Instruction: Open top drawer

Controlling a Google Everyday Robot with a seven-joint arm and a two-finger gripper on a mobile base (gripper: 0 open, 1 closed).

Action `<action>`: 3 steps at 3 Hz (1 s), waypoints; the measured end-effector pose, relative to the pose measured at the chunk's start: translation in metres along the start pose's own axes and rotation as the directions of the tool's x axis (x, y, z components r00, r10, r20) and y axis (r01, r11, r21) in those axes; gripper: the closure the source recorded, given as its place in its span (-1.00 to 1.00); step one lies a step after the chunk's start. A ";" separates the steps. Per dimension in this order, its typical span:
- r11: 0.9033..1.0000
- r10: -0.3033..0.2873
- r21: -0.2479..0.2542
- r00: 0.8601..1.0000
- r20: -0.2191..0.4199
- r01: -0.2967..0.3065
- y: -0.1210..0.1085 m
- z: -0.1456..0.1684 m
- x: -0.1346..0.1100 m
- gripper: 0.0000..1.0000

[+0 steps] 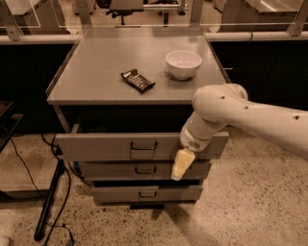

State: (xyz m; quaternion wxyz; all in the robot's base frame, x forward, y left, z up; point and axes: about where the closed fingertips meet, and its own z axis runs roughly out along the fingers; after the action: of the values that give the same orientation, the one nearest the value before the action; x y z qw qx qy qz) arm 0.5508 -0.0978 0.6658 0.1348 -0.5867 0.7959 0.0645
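Grey top drawer (110, 146) runs left-right, front facing outward; gripper (177, 175), fingers (183, 161) apart, before it.

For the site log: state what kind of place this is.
Probably an office or lab workspace: grey metal drawer cabinet, office chair behind it, cables on speckled floor. The gripper hangs before the top drawer's lower edge.

Top drawer (106, 146) — metal, plastic fingers (181, 163) before it

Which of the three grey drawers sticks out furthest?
The top grey metal drawer, widest, front projecting past the middle drawer and bottom drawer. The tool hangs at its lower edge.
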 end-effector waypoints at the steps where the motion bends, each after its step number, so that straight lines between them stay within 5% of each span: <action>1: 0.999 -0.008 -0.050 1.000 0.028 0.009 0.038 -0.024 0.017 -1.00; 2: 0.999 -0.001 -0.053 0.999 0.034 0.003 0.039 -0.026 0.020 -1.00; 3: 0.998 -0.043 0.054 0.996 0.078 0.039 0.013 -0.041 -0.001 -1.00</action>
State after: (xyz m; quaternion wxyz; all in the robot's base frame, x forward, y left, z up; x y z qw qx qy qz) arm 0.5333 -0.1038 0.7049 0.1830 -0.5961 0.7792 0.0640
